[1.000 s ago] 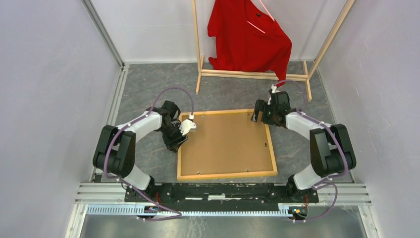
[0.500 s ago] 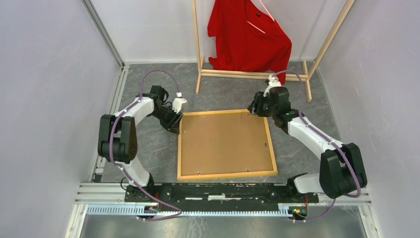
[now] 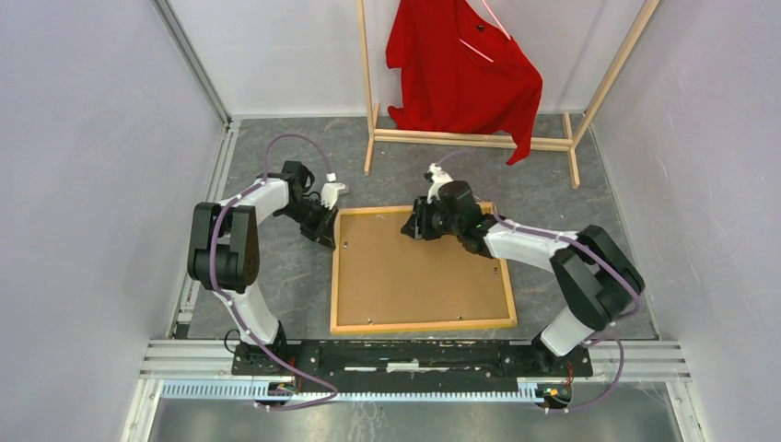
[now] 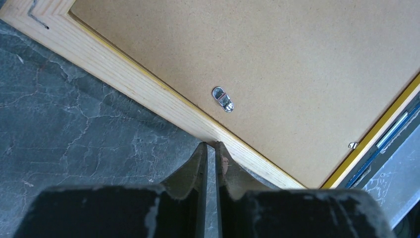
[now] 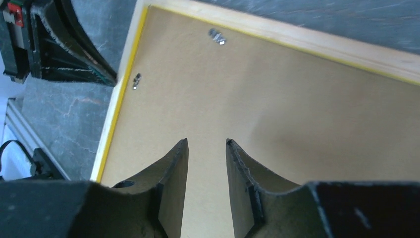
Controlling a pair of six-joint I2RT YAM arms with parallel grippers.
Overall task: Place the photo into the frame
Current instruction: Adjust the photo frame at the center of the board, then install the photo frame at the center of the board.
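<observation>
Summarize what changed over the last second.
Right pincer slid left from the frame's far right corner to over the backing board, narrowing but open. Left pincer moved along the left edge to the far left corner and closed, gripping nothing visible. Frame and board unmoved.

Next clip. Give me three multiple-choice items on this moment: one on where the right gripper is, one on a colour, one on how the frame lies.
1. Where is the right gripper?
A) over the backing board, near the far rail of the frame
B) retracted near its own base
C) off to the frame's right side

2. What colour is the shirt on the rack?
A) blue
B) red
C) green

3. How does the frame lie?
A) yellow front up
B) standing on edge
C) flat, back up

Answers:
1 A: the right wrist view shows brown board under its open jaws.
2 B: the top view shows it plainly red.
3 C: plain wood rails and the board face up.
</observation>
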